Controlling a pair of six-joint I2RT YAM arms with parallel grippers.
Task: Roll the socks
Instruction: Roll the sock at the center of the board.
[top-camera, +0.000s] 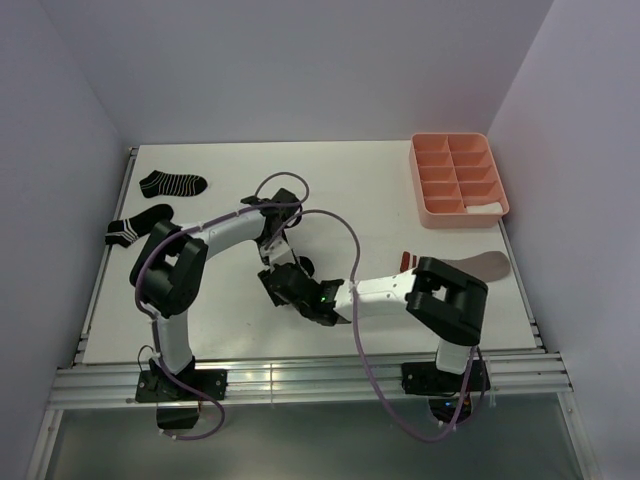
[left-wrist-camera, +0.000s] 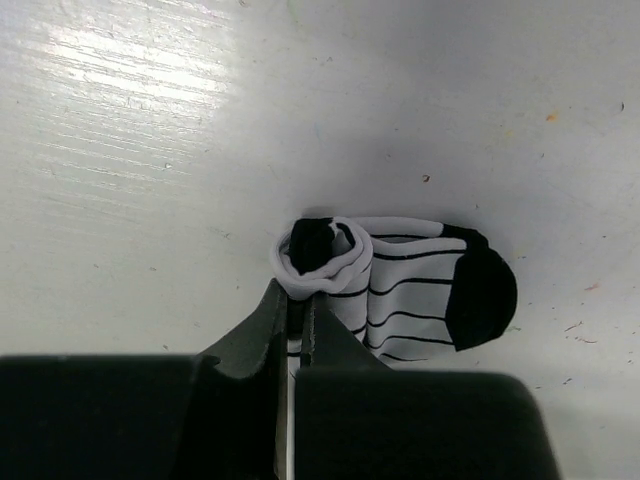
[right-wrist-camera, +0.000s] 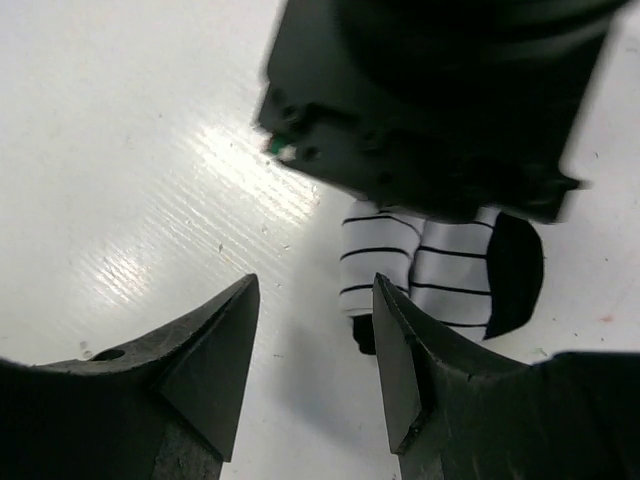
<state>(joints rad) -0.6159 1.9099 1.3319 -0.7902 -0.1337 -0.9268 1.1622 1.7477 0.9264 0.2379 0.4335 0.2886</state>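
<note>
Centrally one striped sock in left tool, right tool wide, two black socks

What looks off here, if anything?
Nothing looks damaged. One black striped sock lies at the left edge of the table, and its cuff seems to hang over. The taupe sock is partly hidden by the right arm. The left gripper pinches the half-rolled white striped sock.
</note>
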